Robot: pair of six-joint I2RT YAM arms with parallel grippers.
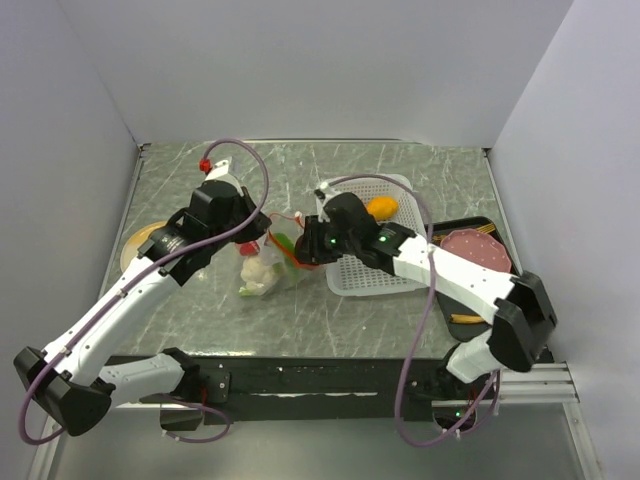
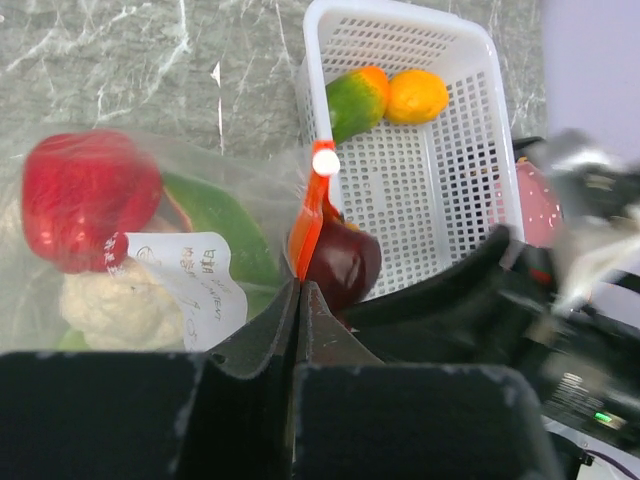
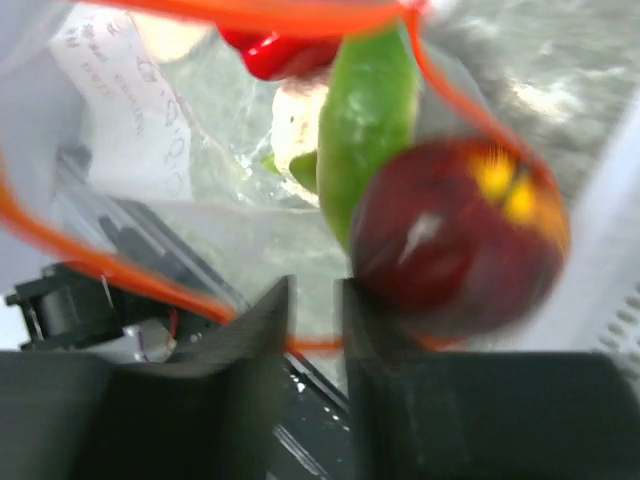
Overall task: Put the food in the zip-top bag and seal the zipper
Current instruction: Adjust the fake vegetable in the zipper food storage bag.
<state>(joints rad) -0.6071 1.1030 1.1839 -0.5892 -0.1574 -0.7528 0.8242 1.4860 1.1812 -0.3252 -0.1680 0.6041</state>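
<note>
Left fingers [image 2: 262,335] of mine pinched shut on thin orange-red zipper strip [image 2: 308,215], holding up mouth of small clear crinkly zip-top bag [image 2: 230,165]. Right fingers [image 3: 372,330] parted, gripping nothing; dark purple toy ball [image 3: 455,235] just beyond tips, at bag mouth. Inside bag, on tabletop [image 2: 120,50]: red pepper [image 2: 85,195], white cauliflower [image 2: 110,305]. Not yet bagged: green-orange mango [image 2: 355,98], orange [image 2: 417,95], in white perforated basket [image 2: 450,210] just beside bag, on my right arm's side. I judge right arm fetches them. Basket wall hems approach.

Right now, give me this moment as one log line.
left tool: shut on zipper | right tool: open, purple ball at bag mouth | basket: holds mango, orange
</note>
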